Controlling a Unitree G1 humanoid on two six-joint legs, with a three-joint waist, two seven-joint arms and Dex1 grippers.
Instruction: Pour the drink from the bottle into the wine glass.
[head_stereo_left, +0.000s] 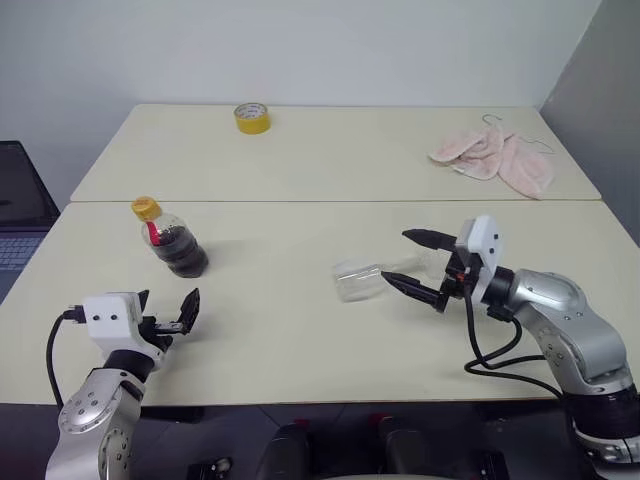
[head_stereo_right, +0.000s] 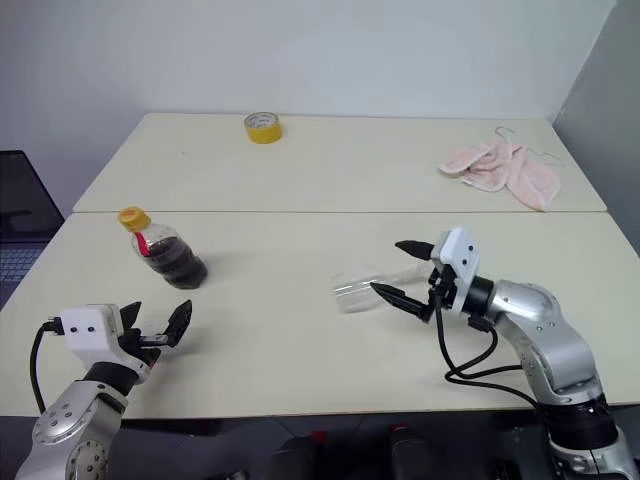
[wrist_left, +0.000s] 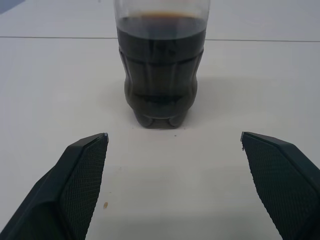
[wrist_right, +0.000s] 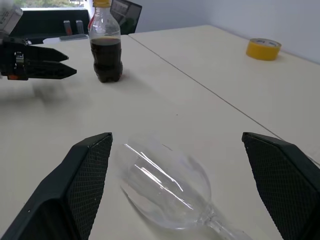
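Observation:
The bottle (head_stereo_left: 176, 247) stands upright on the near table's left part, yellow cap on, with the dark drink (wrist_left: 161, 70) filling its lower body. My left gripper (head_stereo_left: 168, 308) is open just in front of it, fingers apart and nothing between them. The wine glass (head_stereo_left: 357, 281) lies on its side near the table's middle, its bowl mouth toward the bottle and its stem toward my right gripper (head_stereo_left: 395, 256). That gripper is open and points left, its fingers spread wide either side of the glass (wrist_right: 160, 190) without gripping it.
A yellow tape roll (head_stereo_left: 251, 117) sits on the far table. A pink cloth (head_stereo_left: 493, 158) with a wire hanger lies at the back right. A laptop (head_stereo_left: 20, 215) shows past the left edge. A seam (head_stereo_left: 330, 201) divides the two tables.

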